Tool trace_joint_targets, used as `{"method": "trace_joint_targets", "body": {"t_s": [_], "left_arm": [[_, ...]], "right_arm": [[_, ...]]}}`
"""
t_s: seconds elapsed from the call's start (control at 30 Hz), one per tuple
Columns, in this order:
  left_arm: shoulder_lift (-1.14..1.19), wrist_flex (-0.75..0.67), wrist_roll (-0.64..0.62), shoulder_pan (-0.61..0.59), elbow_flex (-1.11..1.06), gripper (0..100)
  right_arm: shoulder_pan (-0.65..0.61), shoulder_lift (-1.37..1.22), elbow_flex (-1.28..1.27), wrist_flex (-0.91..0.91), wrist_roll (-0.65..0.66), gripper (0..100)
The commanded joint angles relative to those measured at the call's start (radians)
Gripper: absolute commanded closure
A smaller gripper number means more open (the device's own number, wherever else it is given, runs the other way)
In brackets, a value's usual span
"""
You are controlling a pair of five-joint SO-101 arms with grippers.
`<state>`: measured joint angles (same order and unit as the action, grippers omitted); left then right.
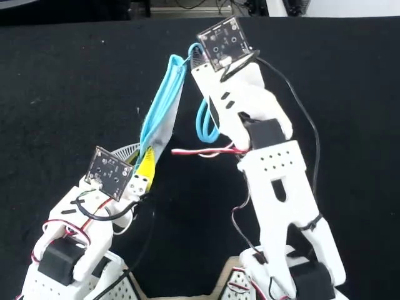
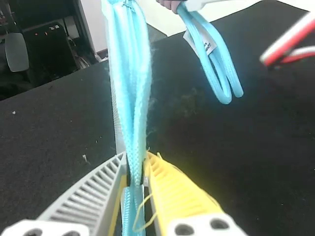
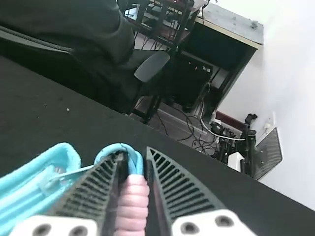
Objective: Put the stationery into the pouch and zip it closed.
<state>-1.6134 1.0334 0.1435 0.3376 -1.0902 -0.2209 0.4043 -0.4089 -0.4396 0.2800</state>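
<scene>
A light-blue pouch (image 1: 161, 109) hangs stretched above the black table, held between both arms. My left gripper (image 1: 142, 181) is at the pouch's near end, its grey and yellow fingers shut on the fabric (image 2: 128, 88). The left gripper (image 2: 138, 196) pinches the pouch edge-on. At the far end my right gripper (image 1: 194, 57) is shut on a pink piece (image 3: 133, 201) at the pouch's corner (image 3: 34, 182). A blue cord loop (image 1: 206, 125) dangles below that corner. In the right wrist view the right gripper (image 3: 134, 182) shows black ribbed fingers close together around the pink piece.
The black table (image 1: 62, 94) spreads wide on both sides of the arms. Red and white cables (image 1: 200, 151) run across the right arm's middle. Beyond the table's far edge stand a chair (image 3: 152, 66) and a desk with cables.
</scene>
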Motion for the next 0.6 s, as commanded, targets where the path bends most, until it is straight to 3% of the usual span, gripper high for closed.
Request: {"method": "trace_joint_targets", "body": {"t_s": [0.0, 0.4, 0.57], "left_arm": [[-0.006, 0.031, 0.000, 0.005, 0.045, 97], [-0.006, 0.029, -0.002, 0.002, 0.045, 97], [-0.006, 0.029, -0.002, 0.002, 0.045, 97]], "right_arm": [[0.101, -0.028, 0.076, -0.035, -0.015, 98.8], [-0.020, 0.180, 0.071, -0.319, -0.009, 97.9], [-0.135, 0.286, 0.074, -0.493, -0.014, 83.5]]}}
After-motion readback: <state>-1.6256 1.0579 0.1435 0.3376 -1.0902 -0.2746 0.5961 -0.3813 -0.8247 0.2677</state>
